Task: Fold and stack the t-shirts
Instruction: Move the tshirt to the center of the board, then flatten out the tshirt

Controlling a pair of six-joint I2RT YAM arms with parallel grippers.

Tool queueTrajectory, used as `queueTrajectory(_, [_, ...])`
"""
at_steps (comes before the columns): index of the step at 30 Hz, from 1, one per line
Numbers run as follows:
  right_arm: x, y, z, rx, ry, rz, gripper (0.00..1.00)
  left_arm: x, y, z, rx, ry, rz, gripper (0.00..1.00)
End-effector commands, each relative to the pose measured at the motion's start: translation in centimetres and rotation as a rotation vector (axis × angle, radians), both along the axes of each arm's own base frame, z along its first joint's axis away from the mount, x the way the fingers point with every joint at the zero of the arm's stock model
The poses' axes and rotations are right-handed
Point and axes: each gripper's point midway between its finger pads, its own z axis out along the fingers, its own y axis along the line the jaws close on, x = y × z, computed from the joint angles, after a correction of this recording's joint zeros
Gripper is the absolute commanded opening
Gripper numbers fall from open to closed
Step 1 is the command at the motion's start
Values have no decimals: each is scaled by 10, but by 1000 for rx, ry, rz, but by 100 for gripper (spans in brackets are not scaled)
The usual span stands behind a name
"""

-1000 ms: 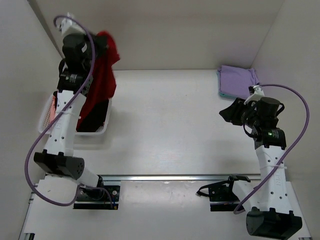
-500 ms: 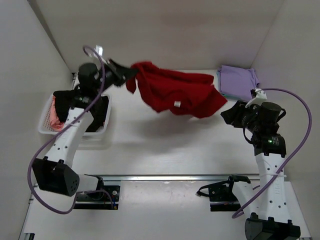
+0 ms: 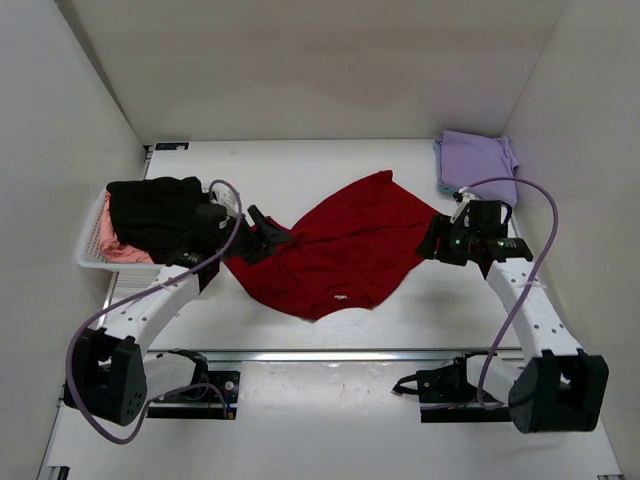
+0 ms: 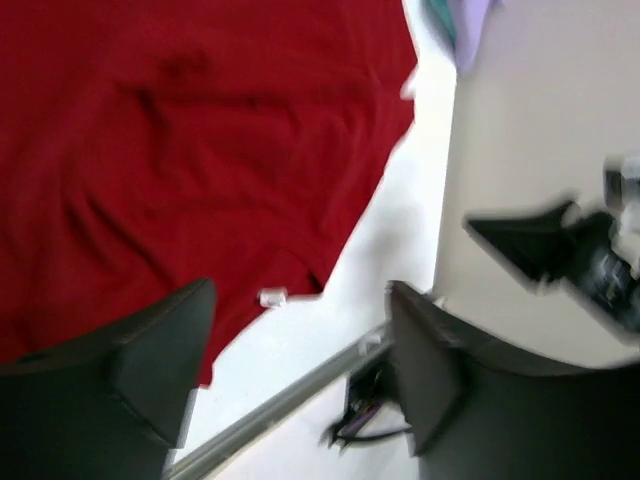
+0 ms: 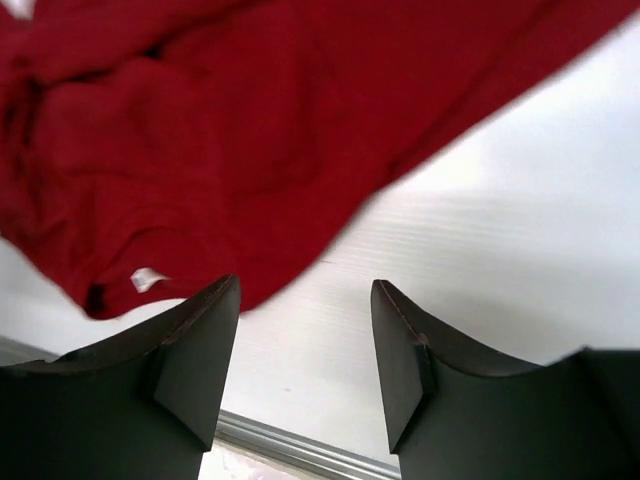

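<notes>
- Left gripper [image 4: 300, 290]: its two dark fingers [image 4: 150, 360] stand spread apart; the gap between them shows mostly bare table, with nothing pinched; it sits low at the left edge of the deep red short-sleeved cloth t-shirt [image 3: 345, 245].
- Right gripper [image 5: 305, 285]: fingers [image 5: 410, 360] likewise spread and holding nothing; in the top view it lies just beside the red t-shirt's right edge, with white table under its tips in the wrist view.
- Red t-shirt: lies loose and rumpled on the white table [image 3: 330, 170] between the two grippers, spread at a slant from near-left to far-right; not folded; a small white label [image 3: 340, 298] shows near its nearest hem.
- Pale lavender folded cloth t-shirt [image 3: 478, 158]: rests flat in the far right corner of the table, beyond the right gripper and apart from the red t-shirt; a thin teal edge shows beneath it.
- White plastic lattice basket [image 3: 90, 258]: stands at the left side of the table, behind the left arm; a black cloth t-shirt [image 3: 150, 210] is heaped on top and spills over the rim; a pink cloth t-shirt [image 3: 118, 252] lies under the black one.
- Metal rail [image 3: 330, 353]: runs along the near edge of the table, nearer than the red t-shirt's hem and not touching it.
</notes>
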Motion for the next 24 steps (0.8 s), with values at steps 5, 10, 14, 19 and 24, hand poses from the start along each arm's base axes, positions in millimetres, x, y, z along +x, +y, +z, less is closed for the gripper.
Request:
queueTrajectory(5, [36, -18, -32, -56, 42, -61, 53, -76, -36, -65, 100, 150, -190, 51])
queueTrajectory(10, [66, -22, -54, -80, 76, -98, 55, -101, 5, -124, 284, 353, -107, 68])
queueTrajectory(14, [102, -44, -60, -140, 92, -188, 56, -96, 17, -137, 390, 368, -78, 92])
queueTrajectory(19, [145, -62, -70, -134, 151, -239, 55, -99, 12, -161, 507, 411, -171, 95])
queueTrajectory(24, [153, -61, -103, -175, 281, -237, 53, -87, 11, -177, 551, 447, -201, 85])
